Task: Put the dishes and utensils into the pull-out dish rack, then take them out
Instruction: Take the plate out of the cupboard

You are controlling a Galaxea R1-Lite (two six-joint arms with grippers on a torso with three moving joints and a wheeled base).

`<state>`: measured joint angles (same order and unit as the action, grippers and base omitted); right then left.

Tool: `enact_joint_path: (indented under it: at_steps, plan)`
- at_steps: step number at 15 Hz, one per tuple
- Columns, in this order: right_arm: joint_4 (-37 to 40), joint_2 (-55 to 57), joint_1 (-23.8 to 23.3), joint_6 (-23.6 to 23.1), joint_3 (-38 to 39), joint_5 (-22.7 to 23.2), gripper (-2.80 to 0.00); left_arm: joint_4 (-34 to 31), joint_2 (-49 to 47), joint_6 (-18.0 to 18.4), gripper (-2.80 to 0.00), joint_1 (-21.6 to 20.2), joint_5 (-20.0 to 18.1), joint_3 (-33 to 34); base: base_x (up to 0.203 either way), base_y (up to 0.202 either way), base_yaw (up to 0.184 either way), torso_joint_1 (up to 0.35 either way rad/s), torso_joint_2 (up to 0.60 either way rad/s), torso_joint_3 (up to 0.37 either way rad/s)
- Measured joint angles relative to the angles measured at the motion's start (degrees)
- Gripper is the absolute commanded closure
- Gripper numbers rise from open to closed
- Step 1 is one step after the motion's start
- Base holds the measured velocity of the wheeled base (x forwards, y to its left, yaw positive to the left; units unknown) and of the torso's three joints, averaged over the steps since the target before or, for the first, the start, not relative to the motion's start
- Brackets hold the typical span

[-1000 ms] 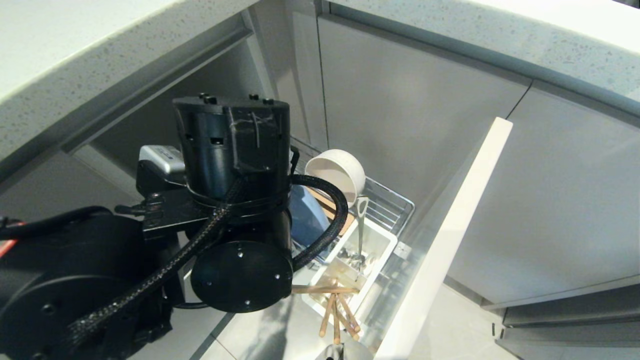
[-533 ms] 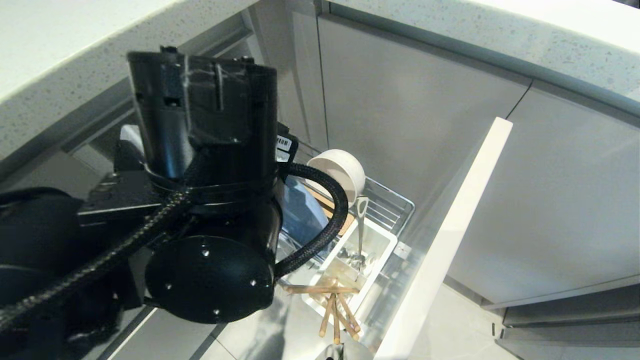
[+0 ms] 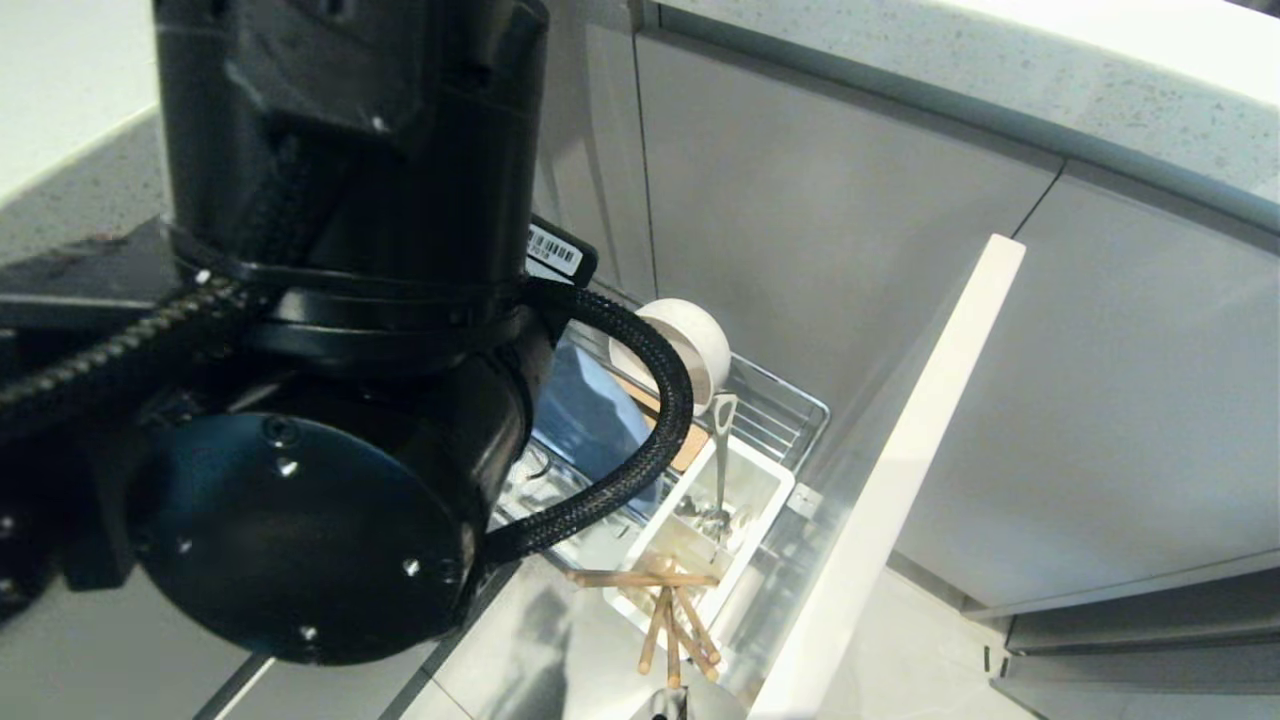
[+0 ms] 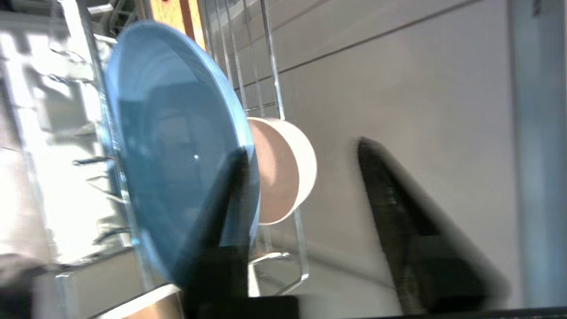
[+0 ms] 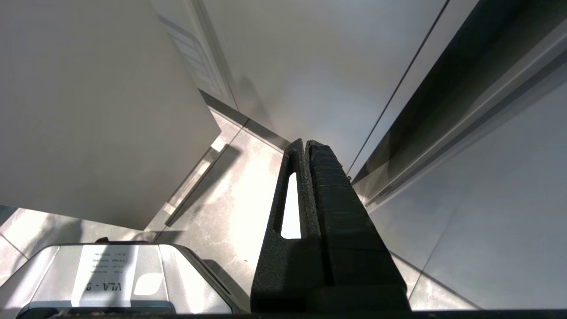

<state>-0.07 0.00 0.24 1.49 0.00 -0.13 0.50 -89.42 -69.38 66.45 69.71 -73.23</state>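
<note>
My left arm (image 3: 330,330) fills the left part of my head view. The pull-out dish rack (image 3: 775,420) holds the blue plate (image 4: 177,150) on edge, the white bowl (image 3: 680,345) behind it. My left gripper (image 4: 301,159) gapes wide by the plate's rim, holding nothing. Chopsticks (image 3: 670,625) sit in the caddy (image 3: 760,520). My right gripper (image 5: 306,146) is closed.

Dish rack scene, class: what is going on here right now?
The rack is pulled out and loaded: the blue plate stands on edge with the white bowl behind it, and the spoon and chopsticks sit in the caddy. The left gripper is open beside the plate, one finger in front of its rim, holding nothing. The right gripper is shut and parked over the floor.
</note>
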Motion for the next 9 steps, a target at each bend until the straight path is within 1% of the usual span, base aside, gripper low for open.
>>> enact_joint_path:
  at_steps: [2, 3, 4, 6, 8, 9]
  plan:
    - [0.02, 0.0, 0.0, -0.01, 0.0, 0.02, 0.0, -5.57, 0.0, 2.2, 0.0, 0.33, 0.02, -3.18, 0.0, 0.0, 0.0, 0.0, 0.0, 0.0]
    - [0.02, 0.0, 0.0, 0.0, 0.0, 0.0, 0.0, -6.24, 0.0, 3.94, 0.0, 0.41, -0.02, -4.92, 0.0, 0.0, 0.0, 0.0, 0.0, 0.0]
    - [0.0, 0.0, 0.0, 0.0, 0.0, 0.02, 0.0, -6.39, -0.02, 6.46, 0.0, 0.47, -0.18, -7.49, 0.0, 0.0, 0.0, 0.0, 0.0, 0.0]
    - [0.02, 0.0, 0.0, 0.0, 0.0, 0.0, 0.0, -6.56, -0.09, 13.09, 0.0, 0.47, -2.02, -13.24, 0.0, 0.0, 0.0, 0.0, 0.0, 0.0]
    - [0.02, 0.0, 0.0, -0.01, 0.0, 0.0, 0.0, -6.53, -0.09, 20.86, 0.0, 0.44, -6.02, -19.35, 0.0, 0.0, 0.0, 0.0, 0.0, 0.0]
    - [0.01, 0.0, 0.0, 0.0, 0.0, -0.02, 0.0, -6.56, -0.09, 23.86, 0.0, 0.44, -7.92, -22.34, 0.0, 0.0, 0.0, 0.0, 0.0, 0.0]
